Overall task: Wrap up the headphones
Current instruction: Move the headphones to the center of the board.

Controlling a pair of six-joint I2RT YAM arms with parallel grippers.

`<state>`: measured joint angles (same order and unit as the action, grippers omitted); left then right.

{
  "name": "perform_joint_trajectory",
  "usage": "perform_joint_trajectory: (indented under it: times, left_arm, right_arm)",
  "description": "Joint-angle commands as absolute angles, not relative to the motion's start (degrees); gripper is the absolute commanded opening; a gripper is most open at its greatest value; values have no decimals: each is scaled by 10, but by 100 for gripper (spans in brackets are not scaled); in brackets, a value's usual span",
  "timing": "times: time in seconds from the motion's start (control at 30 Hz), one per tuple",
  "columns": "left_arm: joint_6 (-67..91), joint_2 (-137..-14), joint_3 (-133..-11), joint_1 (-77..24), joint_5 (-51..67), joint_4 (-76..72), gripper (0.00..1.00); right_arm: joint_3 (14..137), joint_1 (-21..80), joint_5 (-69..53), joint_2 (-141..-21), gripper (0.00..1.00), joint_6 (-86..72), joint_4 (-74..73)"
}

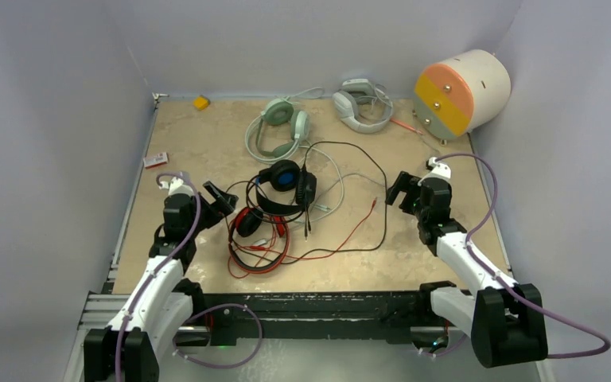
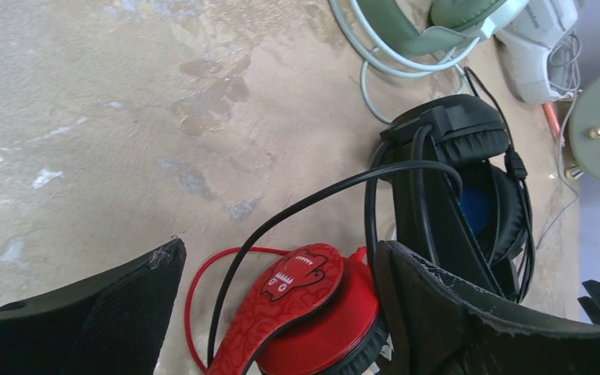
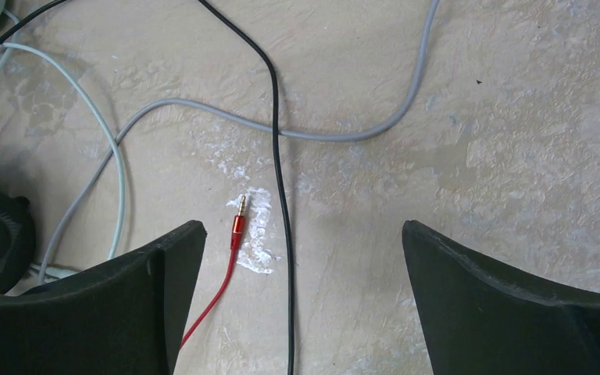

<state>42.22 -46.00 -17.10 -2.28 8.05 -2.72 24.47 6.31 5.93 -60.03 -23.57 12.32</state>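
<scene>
The black headset with blue ear cups (image 1: 285,185) lies mid-table, its black cable (image 1: 370,171) looping right. The red-and-black headset (image 1: 249,223) lies just in front of it, its red cable (image 1: 342,239) trailing right. The mint-green headset (image 1: 278,127) lies further back. My left gripper (image 1: 216,199) is open just left of the red headset; in the left wrist view the red ear cup (image 2: 312,301) sits between the open fingers (image 2: 437,312). My right gripper (image 1: 402,191) is open and empty; in the right wrist view the black cable (image 3: 281,234) and red plug (image 3: 238,219) lie below it.
A grey-white headset (image 1: 362,103) lies at the back, beside an orange, yellow and white cylinder (image 1: 461,91) at the back right. A small yellow object (image 1: 200,102) and a red-white item (image 1: 156,160) lie near the left wall. Grey walls close in three sides.
</scene>
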Motion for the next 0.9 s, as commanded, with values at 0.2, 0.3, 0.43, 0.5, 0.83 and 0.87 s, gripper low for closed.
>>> perform_joint_trajectory:
  times: [0.2,0.3,0.43,0.5,0.83,0.87]
  left_arm:
    - [374,-376,-166,-26,60,50,93]
    - [377,-359,-153,-26,62,49,93]
    - [380,-353,-138,-26,78,19,92]
    - [372,-357,-132,-26,107,-9,90]
    - [357,-281,-93,-30,187,-65,88]
    - [356,-280,-92,-30,192,-68,87]
  right_arm:
    - [242,62,71,-604,99,-244,143]
    - [242,62,68,-600,99,-245,143]
    - [247,62,37,-603,99,-230,142]
    - [254,62,10,-616,99,-227,143]
    - [388,187,-155,-672,94,-129,107]
    - [415,210,-166,-677,94,-114,101]
